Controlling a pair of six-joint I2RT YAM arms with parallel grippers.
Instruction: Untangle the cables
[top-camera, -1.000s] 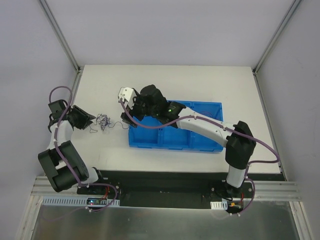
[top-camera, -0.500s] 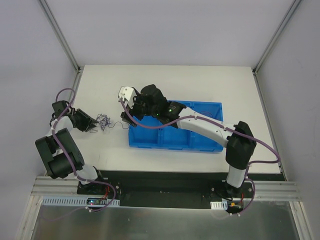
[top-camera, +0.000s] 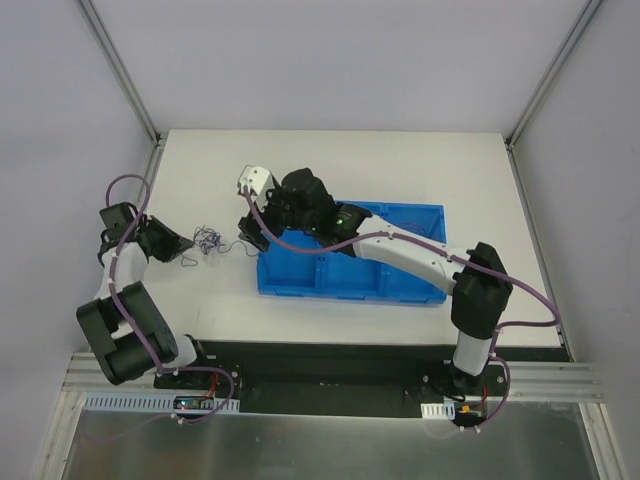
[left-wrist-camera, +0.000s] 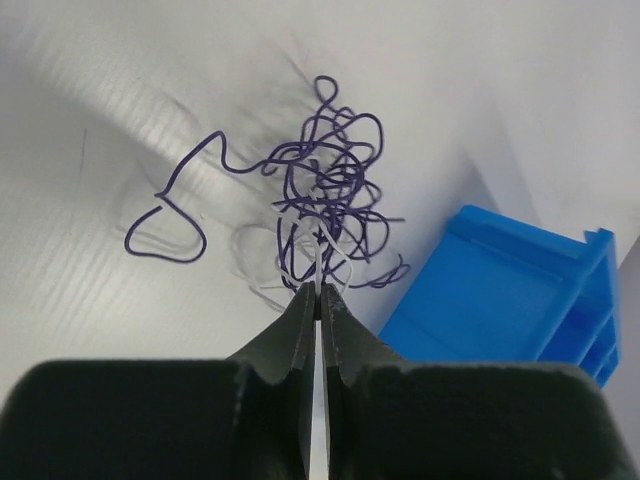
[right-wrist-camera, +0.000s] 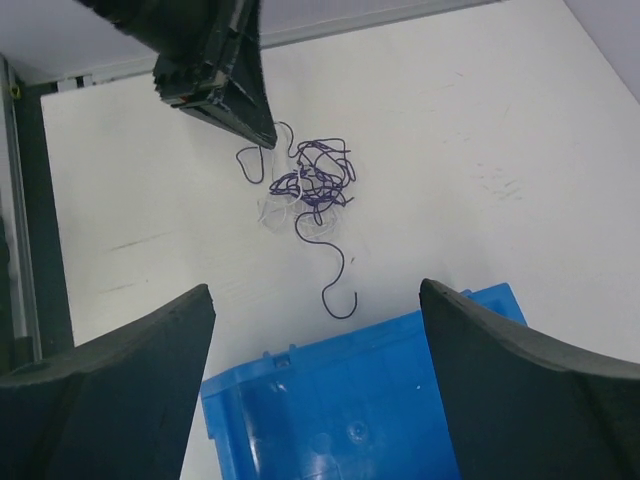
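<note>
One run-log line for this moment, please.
phase: grasp attempt | left claw: shut at edge of cable tangle, strand grip unclear | right claw: open, above blue bin corner | untangling: not yet done

the left gripper (left-wrist-camera: 318, 290) has reached the cables (left-wrist-camera: 325, 190) and closed on their near edge.

White table (top-camera: 400, 160), grey walls (top-camera: 300, 60), aluminium corner posts (top-camera: 120, 70).

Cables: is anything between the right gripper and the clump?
A loose dark strand. The open right gripper hovers over the bin's corner, with that strand reaching towards it from the cables. The left gripper is on the clump's far side, shut, seemingly on a white strand.
</note>
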